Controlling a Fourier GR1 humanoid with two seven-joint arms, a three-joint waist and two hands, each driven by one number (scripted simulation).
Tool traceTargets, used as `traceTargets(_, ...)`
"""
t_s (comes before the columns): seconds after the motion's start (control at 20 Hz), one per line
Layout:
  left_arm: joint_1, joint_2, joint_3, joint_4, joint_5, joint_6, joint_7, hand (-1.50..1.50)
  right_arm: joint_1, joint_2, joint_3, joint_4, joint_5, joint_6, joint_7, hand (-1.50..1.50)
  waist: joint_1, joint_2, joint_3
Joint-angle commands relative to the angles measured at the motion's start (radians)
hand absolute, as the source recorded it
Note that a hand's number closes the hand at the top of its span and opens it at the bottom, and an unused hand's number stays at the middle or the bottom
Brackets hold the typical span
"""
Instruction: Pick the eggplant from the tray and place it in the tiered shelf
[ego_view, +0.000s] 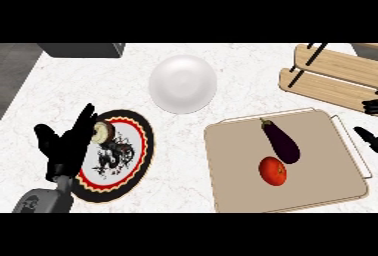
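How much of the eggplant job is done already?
Nothing is done yet: the eggplant lies on the tray beside the tomato. In hand: nothing; the right hand only peeks in at the right edge near the tray, and the left hand rests open by the plate. Left: grab the eggplant, lift it and put it in the tiered shelf.

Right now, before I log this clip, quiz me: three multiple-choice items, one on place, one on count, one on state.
1. Where does the eggplant lie? A on the tray; B in the tiered shelf; C on the patterned plate.
2. How many things lie on the tray? A one; B two; C three.
3. The left hand is: A shut on the eggplant; B open, holding nothing; C out of view.
Key: 1 A, it lies beside the tomato there; 2 B, eggplant and tomato only; 3 B, its fingers stand straight.
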Motion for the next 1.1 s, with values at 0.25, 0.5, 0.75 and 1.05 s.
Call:
traceTargets(0.25,0.032,0.011,-0.003,0.067,0.025,-0.053,0.092,0.0,-0.077,-0.154,0.042,0.22,0.071,0.37,-0.279,-1.5,-0.004,-0.004,-0.011)
traceTargets(0.5,0.068,0.021,0.015,0.057,0.025,-0.052,0.102,0.0,-0.104,-0.192,0.109,0.12,0.111,0.449,-0.195,-1.5,-0.021,-0.013,-0.014)
traceTargets(0.75,0.04,0.018,0.031,0.047,0.044,-0.077,0.128,0.0,-0.123,-0.184,0.148,-0.007,0.157,0.381,-0.001,-1.5,-0.028,-0.014,-0.014)
traceTargets(1.05,0.049,0.017,0.047,0.072,0.015,-0.075,0.09,0.0,-0.142,-0.1,0.168,-0.198,0.164,0.234,0.324,-1.5,-0.031,-0.014,-0.014)
